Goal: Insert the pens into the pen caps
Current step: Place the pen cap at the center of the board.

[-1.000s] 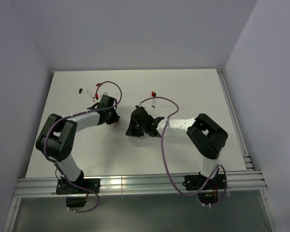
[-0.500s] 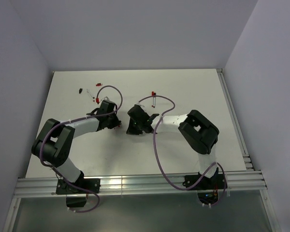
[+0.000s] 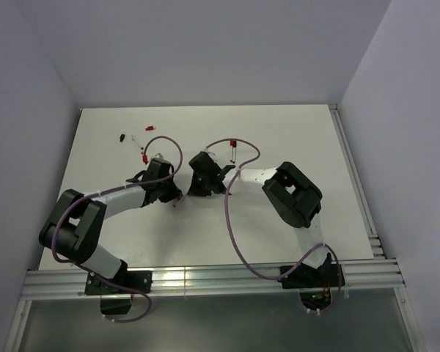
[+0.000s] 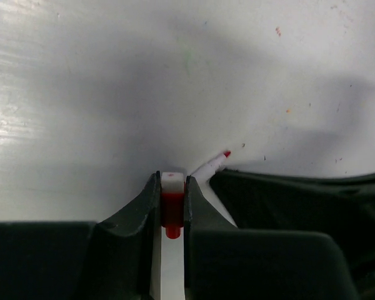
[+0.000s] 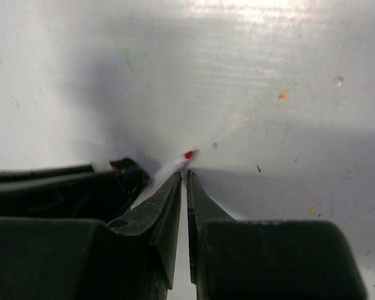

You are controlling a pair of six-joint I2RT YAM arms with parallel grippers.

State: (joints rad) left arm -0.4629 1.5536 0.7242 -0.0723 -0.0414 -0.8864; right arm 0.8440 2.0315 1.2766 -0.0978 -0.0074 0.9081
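My left gripper is shut on a red pen cap with a white end. A thin white pen with a red tip lies just to its right, running under my right gripper's black body. In the right wrist view this pen slants past the tip of the left finger. My right gripper is shut, with nothing showing between the jaws. In the top view the left gripper and the right gripper nearly touch at mid-table.
At the back left lie a black cap, a loose red cap and a white pen with red at its near end. Another white pen with a red end lies behind the right gripper. Purple cables loop over both arms.
Both grippers have drawn closer together. The left gripper has come nearer with the cap, and the right gripper has moved left and a little away.
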